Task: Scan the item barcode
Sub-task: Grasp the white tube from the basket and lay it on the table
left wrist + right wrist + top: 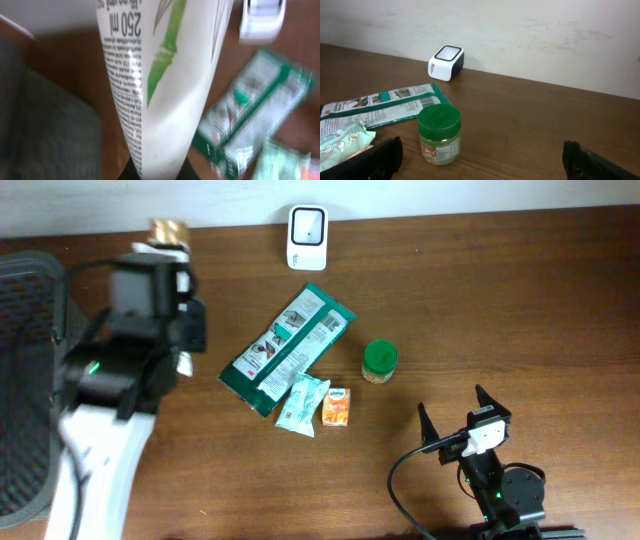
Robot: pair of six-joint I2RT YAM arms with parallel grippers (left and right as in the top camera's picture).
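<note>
Overhead: I see soft, even light across the table (500, 300).
Left wrist: the tube (170, 90) crowds my lens; the green packet (260, 110) is smeared with blur.
Right wrist: sharp, evenly lit.

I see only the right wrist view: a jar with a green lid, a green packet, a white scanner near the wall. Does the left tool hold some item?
Observer: Yes, the left tool is shut on a white tube with a green bamboo print.
Operator: Is it in front of the scanner?
Observer: No; overhead, the tube sits far to the left of the scanner.
Operator: Which way is its cap?
Observer: Its gold cap points toward the wall.
</note>
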